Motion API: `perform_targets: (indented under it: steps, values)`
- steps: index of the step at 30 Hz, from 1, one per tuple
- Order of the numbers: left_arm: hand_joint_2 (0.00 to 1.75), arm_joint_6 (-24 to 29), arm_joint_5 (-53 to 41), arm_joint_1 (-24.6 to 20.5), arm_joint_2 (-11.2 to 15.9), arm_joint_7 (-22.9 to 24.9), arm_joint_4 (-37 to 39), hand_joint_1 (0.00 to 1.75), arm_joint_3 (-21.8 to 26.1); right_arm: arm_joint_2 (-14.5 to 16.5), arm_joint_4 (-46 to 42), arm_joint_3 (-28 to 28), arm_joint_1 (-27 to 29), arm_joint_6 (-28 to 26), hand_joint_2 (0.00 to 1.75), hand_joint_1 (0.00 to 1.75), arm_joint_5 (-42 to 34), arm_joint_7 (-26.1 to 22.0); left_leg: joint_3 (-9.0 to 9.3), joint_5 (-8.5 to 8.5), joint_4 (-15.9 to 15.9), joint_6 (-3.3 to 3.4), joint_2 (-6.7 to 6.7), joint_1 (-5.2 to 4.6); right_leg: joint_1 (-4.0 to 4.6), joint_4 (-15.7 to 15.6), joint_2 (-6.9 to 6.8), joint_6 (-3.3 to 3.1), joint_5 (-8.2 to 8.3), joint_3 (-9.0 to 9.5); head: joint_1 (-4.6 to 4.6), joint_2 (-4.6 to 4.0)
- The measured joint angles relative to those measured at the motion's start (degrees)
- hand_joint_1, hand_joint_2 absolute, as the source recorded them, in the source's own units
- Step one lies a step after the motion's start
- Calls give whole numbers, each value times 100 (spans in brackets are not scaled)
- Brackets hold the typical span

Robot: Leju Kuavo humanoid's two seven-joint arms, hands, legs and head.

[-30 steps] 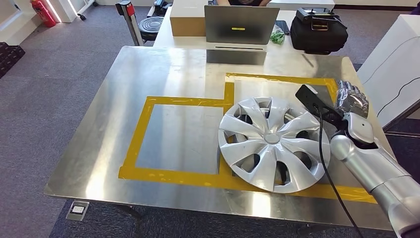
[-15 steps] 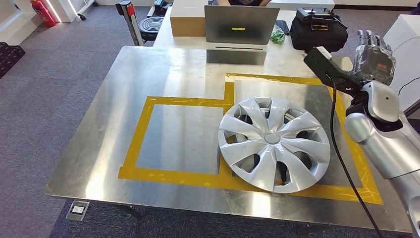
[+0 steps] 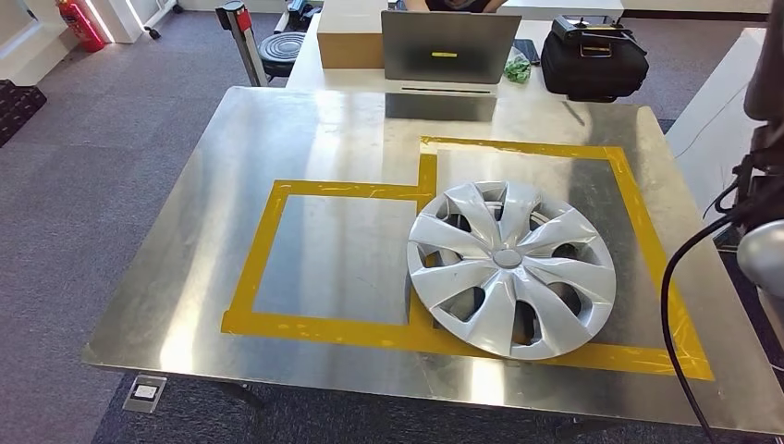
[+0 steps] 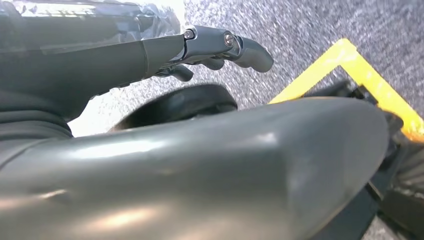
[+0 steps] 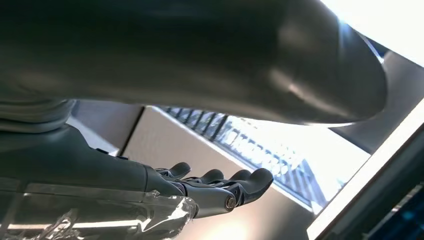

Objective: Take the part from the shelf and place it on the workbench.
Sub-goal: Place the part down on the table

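Observation:
A silver wheel cover (image 3: 511, 268) lies flat on the metal workbench (image 3: 305, 139), over the right part of the yellow tape outline (image 3: 254, 254). No hand touches it. My right arm (image 3: 763, 254) shows as a silver joint at the right edge of the head view, with a black cable (image 3: 673, 314) hanging from it. In the right wrist view my right hand (image 5: 215, 187) has its fingers stretched out, holds nothing, and points toward a bright window with bars across it. My left hand (image 4: 210, 47) hangs over grey carpet with its fingers apart and nothing in them.
Behind the workbench stand a grey laptop (image 3: 450, 46), a cardboard box (image 3: 349, 37) and a black bag (image 3: 592, 60). A white table (image 3: 721, 120) is close on the right. A stool (image 3: 280, 46) and a red fire extinguisher (image 3: 81, 23) stand at the back left.
My right arm has risen from beside the wheel cover's far right rim, and its hand has left the head view at the right edge. The wheel cover has stayed put.

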Motion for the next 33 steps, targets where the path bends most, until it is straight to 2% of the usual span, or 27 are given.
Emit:
perform_targets:
  steps: [5,8,15,25,33]
  values:
    - [0,194,11,-4,53,13,1,0,0,-186,-868,-296,541,-69,0,0,-703,-840,4,0,-1,0,0,0,0,-1,0,0,0,5,0,0]
    - [0,264,11,-11,87,40,2,0,0,-271,-1263,-439,848,-86,0,0,-746,-1168,5,0,-1,1,0,0,0,-1,0,0,0,8,1,0]
    - [0,186,11,-49,206,24,2,0,0,-372,-1954,-681,1302,2,0,0,-739,-1364,7,0,-2,0,0,0,0,-1,0,0,0,10,0,0]
    - [0,169,28,-67,331,-19,1,0,0,-388,-2378,-890,1605,225,0,0,-1002,-1645,7,0,-2,0,1,0,0,-1,0,1,0,11,2,0]
    - [0,123,103,-73,394,-22,1,0,0,-388,-2465,-960,1700,356,0,0,-1178,-1735,-13,-14,35,70,0,-42,-48,-21,1,63,30,15,-7,0]
